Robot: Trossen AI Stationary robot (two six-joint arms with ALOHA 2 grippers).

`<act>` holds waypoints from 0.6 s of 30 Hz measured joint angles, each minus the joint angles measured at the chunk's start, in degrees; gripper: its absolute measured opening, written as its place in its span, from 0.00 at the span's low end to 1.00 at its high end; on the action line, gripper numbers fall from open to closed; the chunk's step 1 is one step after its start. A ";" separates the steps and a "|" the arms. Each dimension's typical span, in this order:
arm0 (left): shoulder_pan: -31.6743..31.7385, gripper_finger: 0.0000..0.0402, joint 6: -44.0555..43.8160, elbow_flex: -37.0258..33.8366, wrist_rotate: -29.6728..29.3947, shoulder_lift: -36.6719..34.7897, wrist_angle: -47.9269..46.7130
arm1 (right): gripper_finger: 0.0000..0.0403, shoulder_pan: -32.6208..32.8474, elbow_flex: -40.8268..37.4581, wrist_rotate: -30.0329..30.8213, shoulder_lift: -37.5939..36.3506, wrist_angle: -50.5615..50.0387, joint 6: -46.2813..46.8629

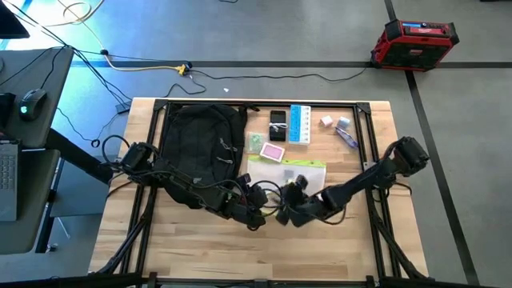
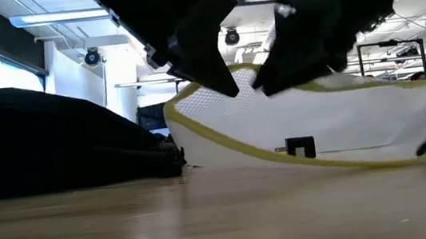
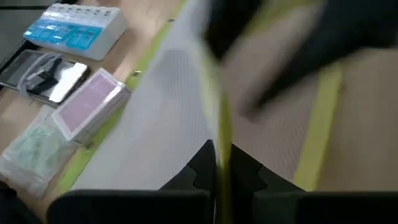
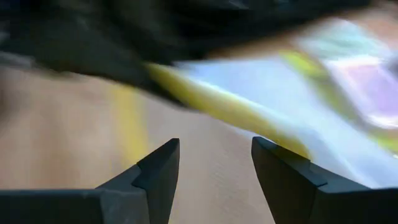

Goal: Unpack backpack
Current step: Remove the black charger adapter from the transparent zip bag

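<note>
The left gripper [image 1: 258,214] is clenched on the yellow-trimmed edge of a white mesh pouch [image 1: 290,174] — in the left wrist view the yellow binding runs straight down between its closed fingers [image 3: 205,171]. The right gripper [image 1: 290,213] sits just beside it at the pouch's near edge, its fingers [image 4: 155,171] parted with nothing between them. In the low view the pouch's side nearest the grippers is lifted off the table [image 1: 200,256] while its underside curves down to the wood.

The backpack [image 1: 200,148] lies flat on the left half of the table, its long axis running from the far edge toward the near edge, with its near end among the left arm's cables. Which end is the top cannot be told from above. Whether any compartment is unzipped, or what is inside, cannot be seen.

Laid out on the table beside it, toward the right: a small clear bag with something green inside [image 1: 254,143], a pink card box [image 1: 273,152], a dark phone [image 1: 278,122], a blue and white pill organiser [image 1: 300,123], and three small items near the far right corner [image 1: 336,124]. A small black plug-like item and another dark item show at the pouch — the mesh is raised and bulging.
</note>
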 joint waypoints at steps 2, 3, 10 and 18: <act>-0.54 0.00 0.43 0.00 0.74 0.00 0.07 | 0.46 -1.27 0.92 0.23 0.04 -6.00 3.59; -0.82 0.00 0.44 0.00 0.93 0.00 0.33 | 0.46 -1.93 1.28 -0.10 -0.04 -7.93 5.14; -1.49 0.00 1.96 0.00 2.03 0.02 2.80 | 0.46 -6.96 -0.86 -1.62 -0.04 -13.71 11.84; -1.71 0.00 4.57 0.00 -5.21 0.02 2.22 | 0.50 -14.14 -1.02 -8.14 2.05 -4.39 -2.87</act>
